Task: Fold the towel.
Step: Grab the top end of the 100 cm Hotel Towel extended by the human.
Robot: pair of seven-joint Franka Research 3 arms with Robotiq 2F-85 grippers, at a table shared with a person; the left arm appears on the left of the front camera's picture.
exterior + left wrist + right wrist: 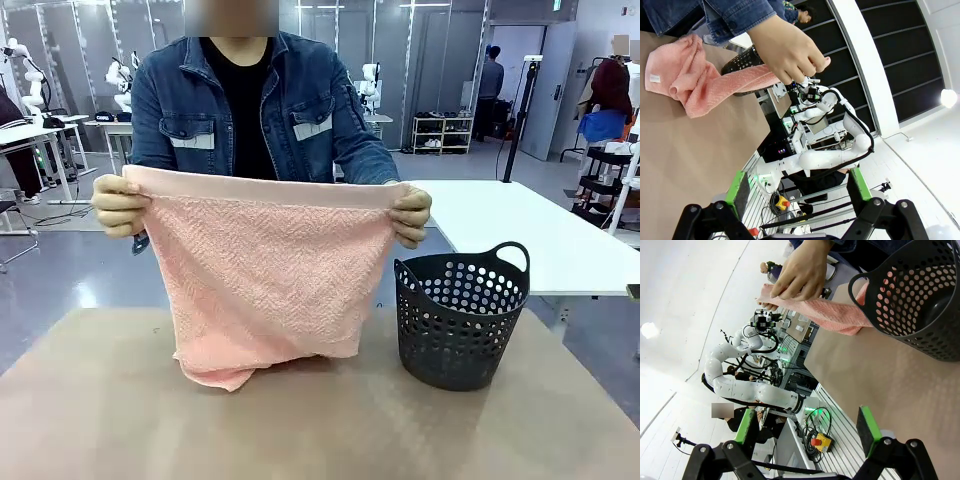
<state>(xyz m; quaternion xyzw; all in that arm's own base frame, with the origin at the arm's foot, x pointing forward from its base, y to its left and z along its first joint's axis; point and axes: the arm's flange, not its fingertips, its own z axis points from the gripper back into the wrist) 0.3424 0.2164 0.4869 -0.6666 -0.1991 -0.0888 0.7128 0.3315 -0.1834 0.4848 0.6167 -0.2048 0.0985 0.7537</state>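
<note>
The person point(250, 110) holds the towel point(265, 280) up by its top corners, fold not begun; left gripper point(797, 190) and right gripper point(806, 427) gape empty, probably needing an edge next.

Towel point(265, 280) over table point(120, 420)
Lower end rests on it (person point(180, 100) behind); basket point(460, 315) stands just right, on the table.

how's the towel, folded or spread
Spread: the person's hands hold the towel up by its hem, lower end bunched on the table.
</note>
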